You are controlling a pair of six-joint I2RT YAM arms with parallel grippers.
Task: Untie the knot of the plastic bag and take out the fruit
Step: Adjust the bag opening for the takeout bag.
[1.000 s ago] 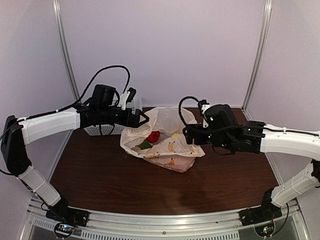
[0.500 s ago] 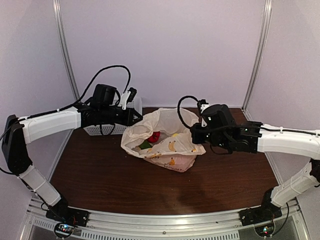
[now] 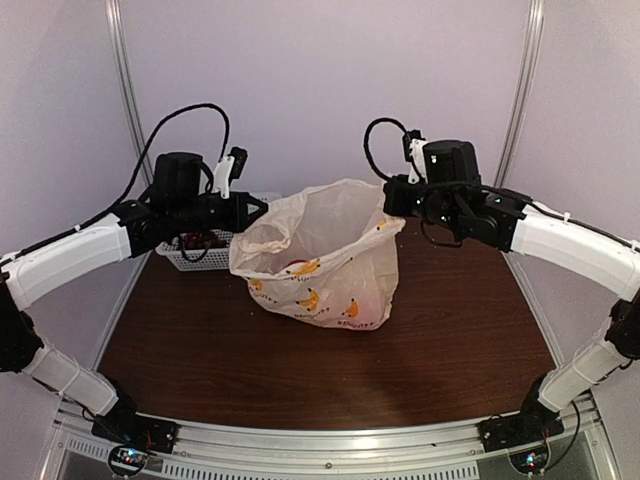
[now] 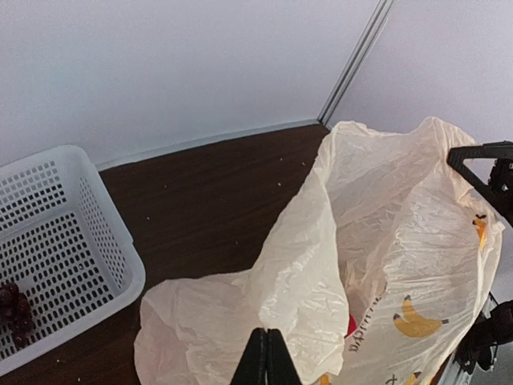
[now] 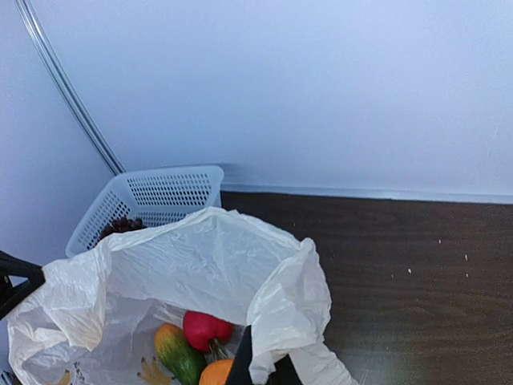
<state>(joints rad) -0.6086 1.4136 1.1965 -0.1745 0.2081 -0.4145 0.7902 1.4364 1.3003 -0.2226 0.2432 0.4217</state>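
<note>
The plastic bag (image 3: 320,270) stands upright on the table, cream film with banana prints, its mouth pulled wide. The knot is out of view. My left gripper (image 3: 262,207) is shut on the bag's left rim; in the left wrist view its jaws (image 4: 267,341) pinch a fold of film (image 4: 304,265). My right gripper (image 3: 392,205) is shut on the right rim, film bunched between its fingers (image 5: 260,365). Inside the bag lie the fruit: a red one (image 5: 204,329), a green-yellow one (image 5: 178,353) and an orange one (image 5: 218,374).
A white perforated basket (image 3: 190,258) sits at the back left, close behind my left gripper, with a dark clump (image 4: 12,309) inside. Walls with metal corner posts (image 3: 125,90) enclose the dark wooden table (image 3: 300,370).
Both grippers shut on the bag's rim, then rose and drew apart. The bag went from lying slumped to standing upright with its mouth stretched between them.
</note>
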